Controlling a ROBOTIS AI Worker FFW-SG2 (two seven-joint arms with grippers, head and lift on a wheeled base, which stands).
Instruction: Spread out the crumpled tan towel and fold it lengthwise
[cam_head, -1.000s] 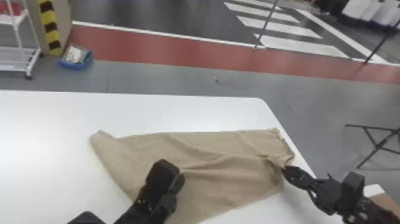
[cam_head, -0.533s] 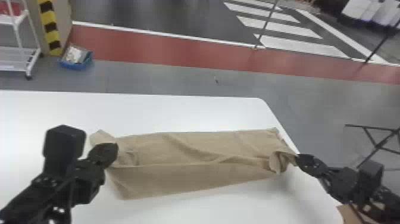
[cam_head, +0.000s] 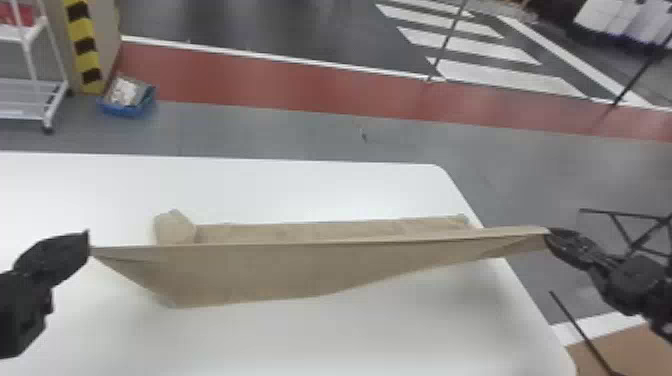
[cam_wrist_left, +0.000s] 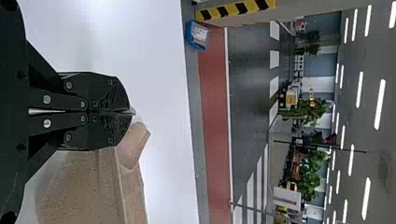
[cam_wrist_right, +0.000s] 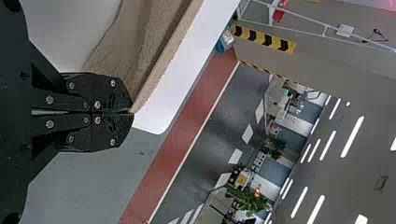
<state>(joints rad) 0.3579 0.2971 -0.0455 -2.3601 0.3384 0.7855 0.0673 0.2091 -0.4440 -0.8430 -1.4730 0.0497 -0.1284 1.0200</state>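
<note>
One pair of fingers, that of the left gripper (cam_head: 88, 243), is clenched on a corner of the tan towel (cam_head: 280, 272), over the left part of the white tabletop (cam_head: 350, 340). Behind it, on the floor beyond the tabletop, stand a white cart (cam_head: 35, 100) and, just to its right, a blue bin (cam_head: 129, 109). From the left gripper the raised edge of the towel runs nearly straight to the right, with a broad panel below it; behind this edge, a strip of the towel lies on the tabletop, its left end bunched (cam_head: 174, 229). At right, the fingers of the right gripper (cam_head: 547, 234) are closed on the opposite corner, past the tabletop's side edge. Farther right stands a black frame (cam_head: 616, 227).
</note>
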